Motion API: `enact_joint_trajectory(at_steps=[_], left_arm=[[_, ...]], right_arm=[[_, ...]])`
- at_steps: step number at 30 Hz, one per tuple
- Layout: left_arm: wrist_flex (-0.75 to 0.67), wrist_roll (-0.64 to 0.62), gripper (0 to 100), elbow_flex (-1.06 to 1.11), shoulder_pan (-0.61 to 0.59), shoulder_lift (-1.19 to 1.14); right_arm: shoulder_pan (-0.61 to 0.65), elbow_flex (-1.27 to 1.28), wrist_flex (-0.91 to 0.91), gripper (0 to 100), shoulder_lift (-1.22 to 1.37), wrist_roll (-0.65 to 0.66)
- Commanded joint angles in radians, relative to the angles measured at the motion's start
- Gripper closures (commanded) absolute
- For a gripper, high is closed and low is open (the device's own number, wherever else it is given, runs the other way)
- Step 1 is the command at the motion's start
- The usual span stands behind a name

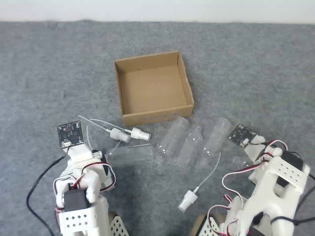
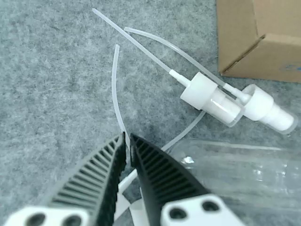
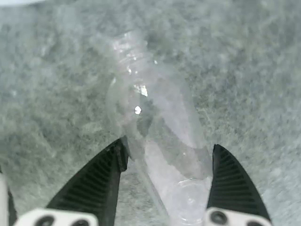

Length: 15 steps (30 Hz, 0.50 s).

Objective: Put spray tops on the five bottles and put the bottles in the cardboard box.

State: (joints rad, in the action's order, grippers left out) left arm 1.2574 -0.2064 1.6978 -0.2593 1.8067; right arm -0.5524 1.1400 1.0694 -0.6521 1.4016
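My right gripper [image 3: 170, 145] gapes astride a bottle [image 3: 155, 117] lying mid-frame; my left gripper [image 2: 127, 137] is pinched on a dip tube [image 2: 114, 80].
I worry the slick bottle squirts out as I close, or the thin tube slips free.

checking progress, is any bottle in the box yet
No, the bottles lie on the carpet outside the cardboard box, whose floor shows bare.

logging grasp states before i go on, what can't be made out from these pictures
Left wrist view: the left end effector is shut at a dip tube; its fingers hide whether they pinch it.
Right wrist view: the clear bottle is blurred and cut off by the frame edge, so contact with the right end effector is unclear.
High view: the right arm's own wrist hides that grasp.
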Motion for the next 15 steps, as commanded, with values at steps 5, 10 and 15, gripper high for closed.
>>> enact_joint_trajectory(at_steps=[5, 10, 15], left_arm=[[0.005, 0.006, 99, -0.013, -0.002, 0.018], [0.005, 0.006, 99, -0.013, -0.002, 0.018], [0.005, 0.006, 99, -0.013, -0.002, 0.018]], right_arm=[[-0.008, -0.014, -0.016, 81.4, -0.03, -0.226], [0.005, -0.014, -0.015, 81.1, -0.024, -0.27], [0.047, -0.028, 0.076, 74.0, -0.031, -0.269]])
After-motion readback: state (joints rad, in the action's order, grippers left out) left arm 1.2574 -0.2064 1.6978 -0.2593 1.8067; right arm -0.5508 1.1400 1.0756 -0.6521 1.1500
